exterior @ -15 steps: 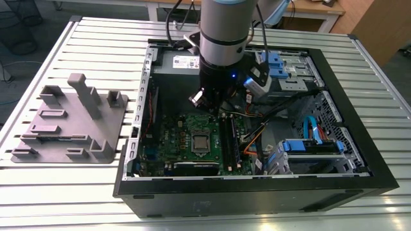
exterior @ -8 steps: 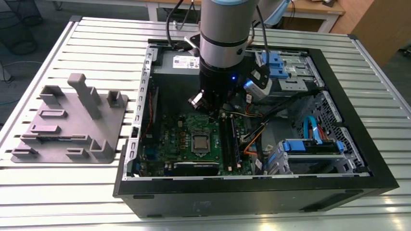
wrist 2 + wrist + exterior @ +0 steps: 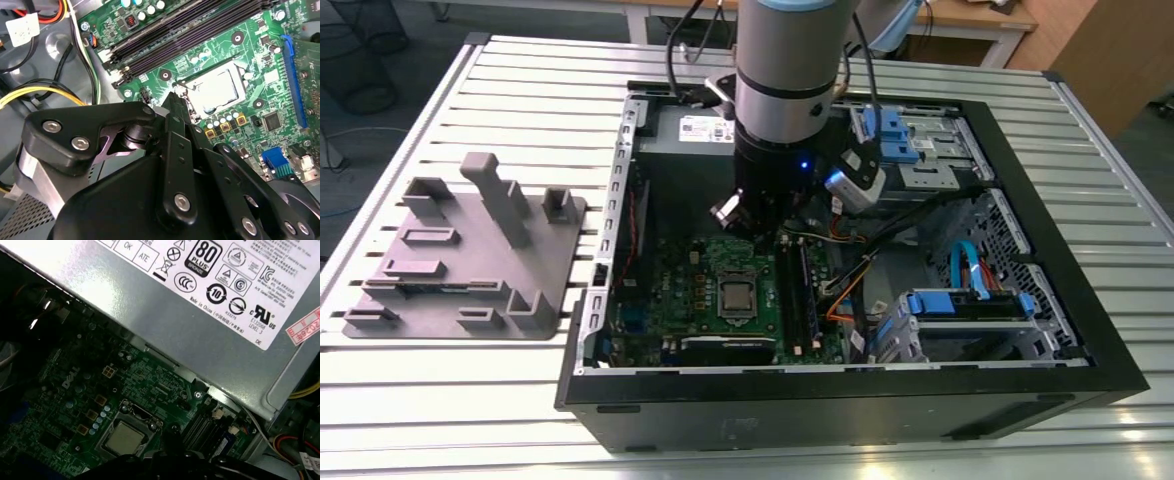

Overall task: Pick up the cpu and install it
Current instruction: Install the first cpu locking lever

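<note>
black linkage bars of your hand (image 3: 172, 107) crowd the front of the second wrist view, and the fingers look drawn together to a narrow tip with nothing held between them. beyond that tip lies the cpu (image 3: 216, 90), a flat silver-grey square sitting in its socket frame (image 3: 239, 70) on the green motherboard (image 3: 240, 30). you can see the same chip in the first wrist view (image 3: 124, 437) and in the exterior view (image 3: 736, 295), so it appears already seated rather than waiting to be picked up.

in the exterior view your arm (image 3: 781, 110) hangs over the open computer case (image 3: 1067, 250), with the hand (image 3: 736, 218) above the board and the chip just past it, toward the near wall of the case. hand and chip are close but apart, with no contact. memory slots (image 3: 190, 30) run alongside the socket, and the power supply (image 3: 165, 305) borders the board. on the tabletop (image 3: 480, 400), the grey fixture tray (image 3: 460, 255) sits well apart, to the exterior view's left of the case.
</note>
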You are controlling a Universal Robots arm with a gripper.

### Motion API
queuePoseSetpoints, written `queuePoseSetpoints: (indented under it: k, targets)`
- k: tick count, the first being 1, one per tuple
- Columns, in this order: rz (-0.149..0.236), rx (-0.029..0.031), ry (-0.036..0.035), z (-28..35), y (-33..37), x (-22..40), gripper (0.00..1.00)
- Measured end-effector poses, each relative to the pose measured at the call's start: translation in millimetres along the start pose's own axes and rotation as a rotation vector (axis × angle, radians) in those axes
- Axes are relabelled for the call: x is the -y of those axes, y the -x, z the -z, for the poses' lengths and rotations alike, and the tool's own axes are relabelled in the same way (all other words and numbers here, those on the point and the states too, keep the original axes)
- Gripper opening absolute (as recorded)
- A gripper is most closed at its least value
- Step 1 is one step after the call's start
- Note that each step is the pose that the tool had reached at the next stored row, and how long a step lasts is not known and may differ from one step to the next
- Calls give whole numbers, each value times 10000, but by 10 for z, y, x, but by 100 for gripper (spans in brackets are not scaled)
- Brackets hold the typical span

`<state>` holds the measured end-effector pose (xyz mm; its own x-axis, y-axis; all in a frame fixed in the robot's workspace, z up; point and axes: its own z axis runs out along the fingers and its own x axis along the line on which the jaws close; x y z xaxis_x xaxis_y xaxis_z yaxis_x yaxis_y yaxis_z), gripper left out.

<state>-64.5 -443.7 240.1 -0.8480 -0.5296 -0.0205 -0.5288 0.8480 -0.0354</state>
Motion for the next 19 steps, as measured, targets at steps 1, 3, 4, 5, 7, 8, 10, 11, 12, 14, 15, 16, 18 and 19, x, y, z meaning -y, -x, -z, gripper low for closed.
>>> queuePoseSetpoints:
  k: [1, 3, 4, 5, 7, 8, 10, 11, 12, 14, 15, 16, 18, 19]
  targets:
    - [-41, -10, -16, -2, -2, 3, 11]
    - [-117, -26, -38, -5, -6, 10, 11]
    - [-157, -32, -48, -6, -9, 14, 11]
    - [-196, -40, -58, -7, -11, 18, 11]
    - [-271, -51, -73, -9, -17, 28, 11]
    - [-303, -56, -79, -10, -18, 29, 11]
    - [-311, -57, -80, -10, -18, 29, 11]
    - [-312, -56, -80, -10, -18, 29, 11]
    - [-312, -57, -80, -10, -18, 29, 11]
    - [-312, -58, -81, -10, -22, 34, 11]
    - [-311, -57, -81, -10, -27, 43, 11]
    - [-312, -56, -81, -11, -33, 53, 11]
    - [-313, -57, -81, -12, -46, 73, 11]
    - [-314, -57, -81, -14, -53, 84, 11]
